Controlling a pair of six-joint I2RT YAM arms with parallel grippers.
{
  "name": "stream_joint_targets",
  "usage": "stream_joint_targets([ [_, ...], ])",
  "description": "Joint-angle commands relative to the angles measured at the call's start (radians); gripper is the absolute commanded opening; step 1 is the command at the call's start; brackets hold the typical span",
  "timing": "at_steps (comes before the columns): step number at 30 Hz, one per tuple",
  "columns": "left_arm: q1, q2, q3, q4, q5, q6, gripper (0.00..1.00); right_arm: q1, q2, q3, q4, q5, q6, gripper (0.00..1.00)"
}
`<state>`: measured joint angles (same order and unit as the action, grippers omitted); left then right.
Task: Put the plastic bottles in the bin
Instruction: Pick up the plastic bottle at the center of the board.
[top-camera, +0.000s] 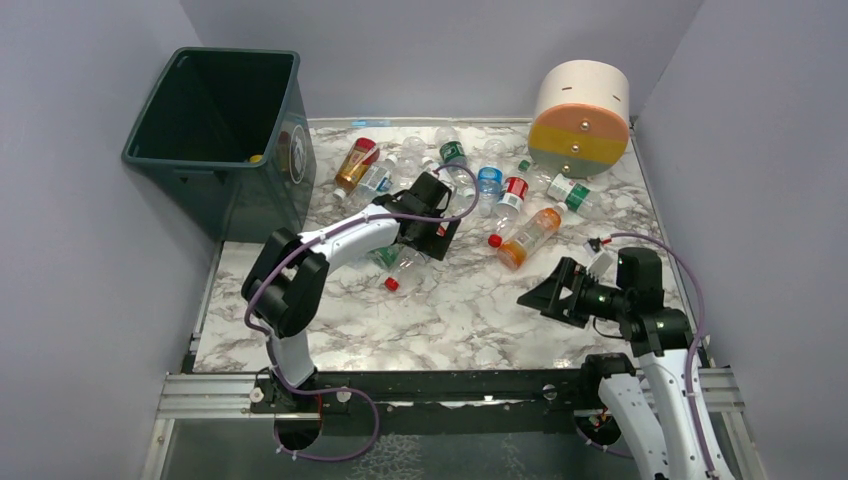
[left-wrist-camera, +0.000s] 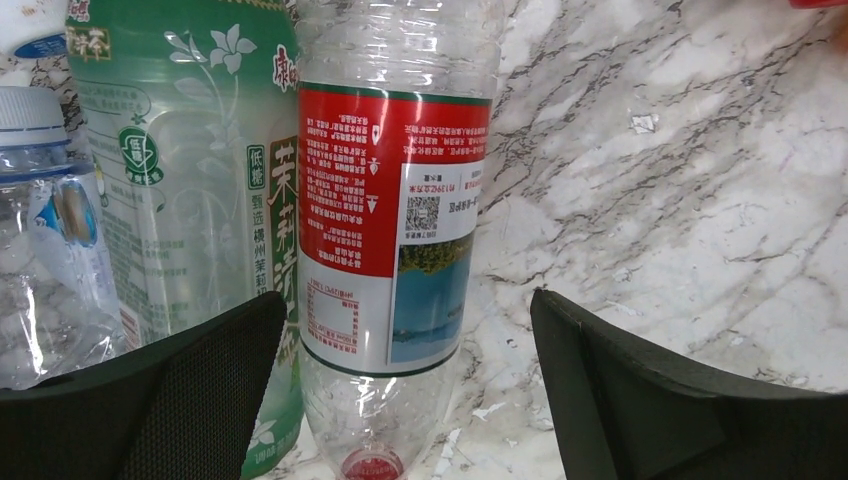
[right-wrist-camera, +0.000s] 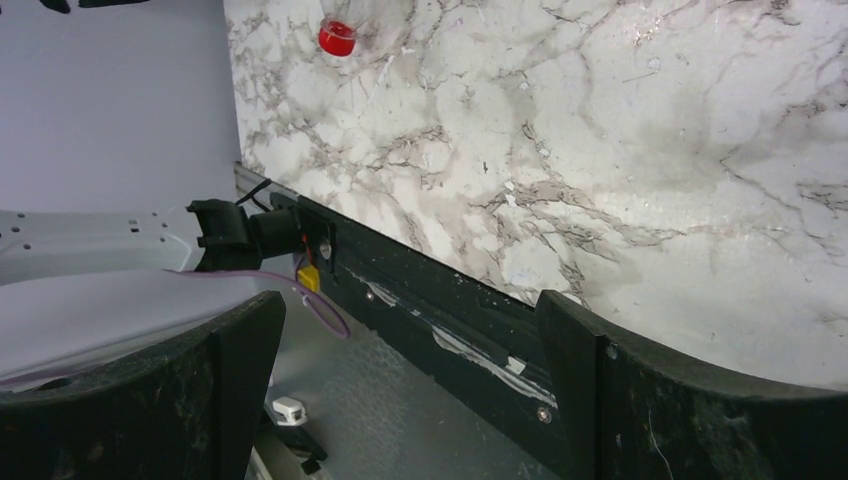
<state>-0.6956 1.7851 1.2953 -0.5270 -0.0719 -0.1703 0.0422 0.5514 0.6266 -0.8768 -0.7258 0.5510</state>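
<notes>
Early stage of the task, judging by the layout: nearly everything left to do.

Upper left of the top view: dark green bin (top-camera: 190, 163) at the far left corner of the marbled desk (top-camera: 470, 320). Seemingly bare inside, apart from a small yellow spot (top-camera: 256, 157) low against its right wall, too small to identify.

Across the far half of the desk: plastic bottles (top-camera: 513, 192) lying scattered on their sides, more than a dozen at a rough count. Among them, an amber bottle (top-camera: 355, 165) close to the bin and an orange bottle (top-camera: 530, 235) toward the right. None lifted, none in transit.

Left gripper (left-wrist-camera: 407, 315): jaws spread wide, poised low over the near edge of the pile and straddling a clear red-labelled bottle (left-wrist-camera: 390, 230) without clamping it. Just beside that one on the left, a green-labelled bottle (left-wrist-camera: 190, 200); further left, a blue-capped bottle (left-wrist-camera: 40, 250).

Right gripper (right-wrist-camera: 408, 305): likewise wide apart, holding nothing, above bare desk at the near right, well apart from the pile.

Judged next: closing on the red-labelled bottle, lifting, carrying left to the bin, then repeating for the rest.

Not for binning: large cream, orange and yellow cylinder (top-camera: 580, 115) at the far right.
</notes>
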Motion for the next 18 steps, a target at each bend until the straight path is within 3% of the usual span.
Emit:
stream_joint_targets([
  [1,0.001,0.032,0.014,0.033,-0.042,0.013,0.99,0.004,-0.036,-0.027,-0.002,0.007,0.021,0.99],
  [18,-0.008,0.094,0.036,0.051,-0.033,0.020,0.99,0.004,-0.023,-0.050,0.013,0.008,0.013,0.99],
])
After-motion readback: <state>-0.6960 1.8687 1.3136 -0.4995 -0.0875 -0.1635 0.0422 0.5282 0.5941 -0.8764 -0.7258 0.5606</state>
